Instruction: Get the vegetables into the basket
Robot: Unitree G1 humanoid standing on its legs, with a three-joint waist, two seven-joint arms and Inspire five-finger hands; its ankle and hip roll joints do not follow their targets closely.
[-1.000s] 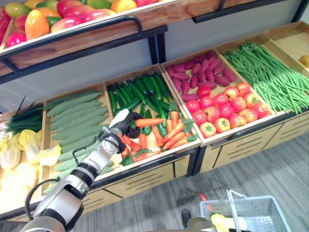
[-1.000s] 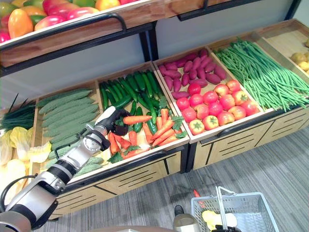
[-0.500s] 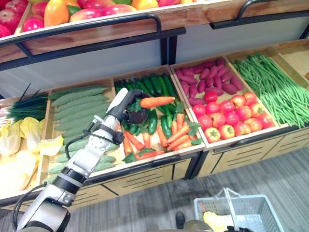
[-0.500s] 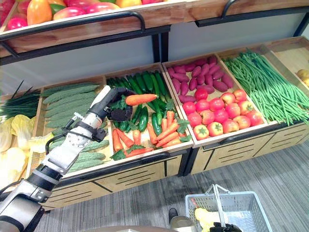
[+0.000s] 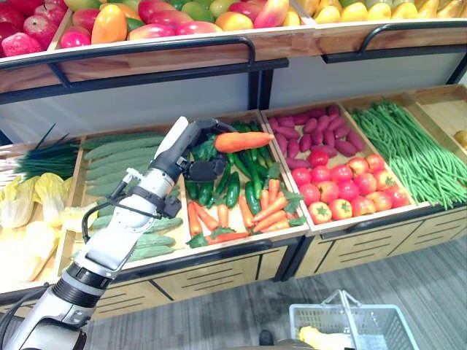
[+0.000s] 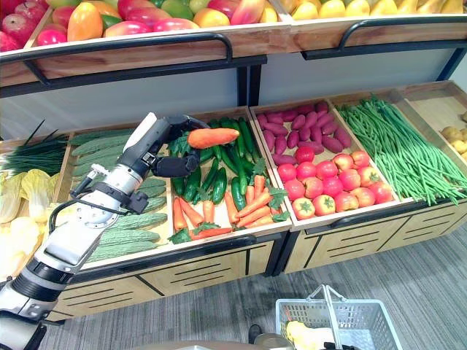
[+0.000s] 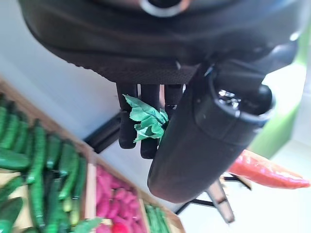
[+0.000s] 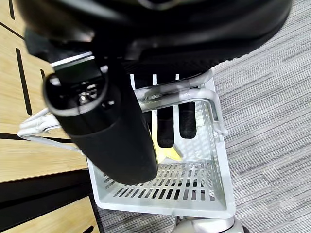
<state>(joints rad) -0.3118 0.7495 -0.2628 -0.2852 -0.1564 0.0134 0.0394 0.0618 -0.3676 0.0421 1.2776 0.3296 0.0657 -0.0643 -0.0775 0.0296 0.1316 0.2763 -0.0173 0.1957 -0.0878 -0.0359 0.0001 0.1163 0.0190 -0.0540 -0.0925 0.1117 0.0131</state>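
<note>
Left robot hand [image 5: 195, 154] is up over the middle crate of the produce shelf, fingers and thumb curled round the leafy end of a carrot [image 5: 243, 141]. The carrot's orange body sticks out sideways from the hand toward the robot's right, long axis roughly level, tip pointing at the crate of purple sweet potatoes [image 5: 314, 128]. It hangs clear above the cucumbers [image 5: 235, 169] and the other carrots [image 5: 257, 210] lying in that crate, touching none of them. The left wrist view confirms it: green leaves [image 7: 145, 121] bunched against the fingers, the orange root poking out past the thumb.

Now the relation that matters: the basket [image 6: 343, 321] hangs above the floor, down and off to the robot's right of the held carrot, well apart from it. It is a light grey-blue plastic basket with something yellow already inside. The right robot hand [image 8: 141, 104] has it, fingers hooked round the handle [image 8: 175, 95] in its own wrist view.

So the left hand carries the vegetable and the right hand carries the target. By my reading, the carrot must travel down and across, then go in tip first or be laid along the basket's length.
</note>
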